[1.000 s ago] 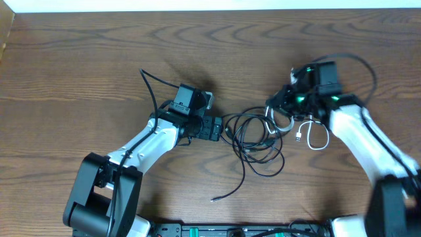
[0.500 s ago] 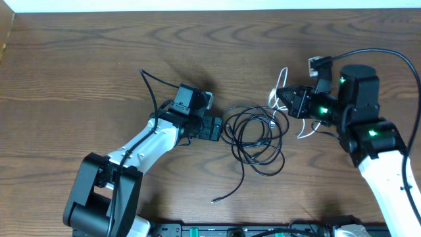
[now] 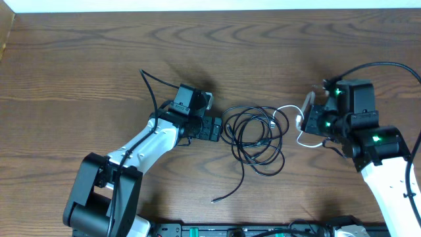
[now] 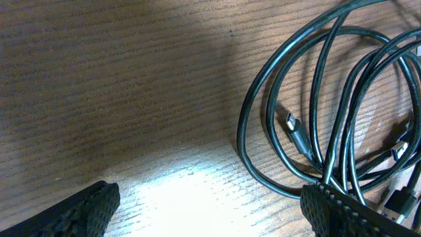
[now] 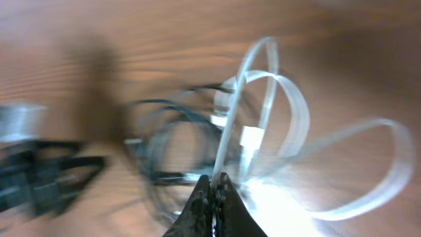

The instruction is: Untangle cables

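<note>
**White cable pinched; black coil mid-table**

Right gripper (image 5: 212, 181) pressed together on a strand of the white cable (image 5: 263, 78); its loops sit just right of the black cables (image 3: 241, 139), one reaching the coil's edge; right wrist view is blurred. Left gripper (image 3: 212, 128) spread wide at the coil's left edge, holding nothing; the black coil lies on the table (image 3: 79, 59), one loose end trailing toward the near edge.
</note>
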`<state>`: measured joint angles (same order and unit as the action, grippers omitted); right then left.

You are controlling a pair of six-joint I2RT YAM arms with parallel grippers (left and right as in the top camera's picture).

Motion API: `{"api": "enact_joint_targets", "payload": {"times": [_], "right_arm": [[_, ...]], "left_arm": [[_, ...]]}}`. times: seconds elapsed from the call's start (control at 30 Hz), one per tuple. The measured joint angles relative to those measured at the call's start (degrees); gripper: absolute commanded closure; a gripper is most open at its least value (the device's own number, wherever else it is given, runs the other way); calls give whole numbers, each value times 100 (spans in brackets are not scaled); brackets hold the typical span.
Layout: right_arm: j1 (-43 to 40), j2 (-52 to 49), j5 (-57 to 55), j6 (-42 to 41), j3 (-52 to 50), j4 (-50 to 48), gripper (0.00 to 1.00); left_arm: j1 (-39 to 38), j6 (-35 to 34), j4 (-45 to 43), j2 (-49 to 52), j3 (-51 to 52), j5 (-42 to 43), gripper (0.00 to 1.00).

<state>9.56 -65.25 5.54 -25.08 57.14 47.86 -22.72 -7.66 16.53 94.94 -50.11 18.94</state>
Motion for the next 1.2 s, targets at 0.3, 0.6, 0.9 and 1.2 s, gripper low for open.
{"api": "enact_joint_targets", "payload": {"times": [0.3,0.6,0.9,1.2], "right_arm": [[0,-503,-1711,-286,0,483,1],[0,-1200,-1952,-299,0,573,1],[0,-1860,-1818,-348,0,280,2],[0,-2402,-1342,-450,2,-181,3]], "left_arm": [[0,0,0,0,0,0,7],[0,0,0,0,0,0,7],[0,0,-92,0,2,0,8],[0,-2,-1123,2,13,-201,7]]}}
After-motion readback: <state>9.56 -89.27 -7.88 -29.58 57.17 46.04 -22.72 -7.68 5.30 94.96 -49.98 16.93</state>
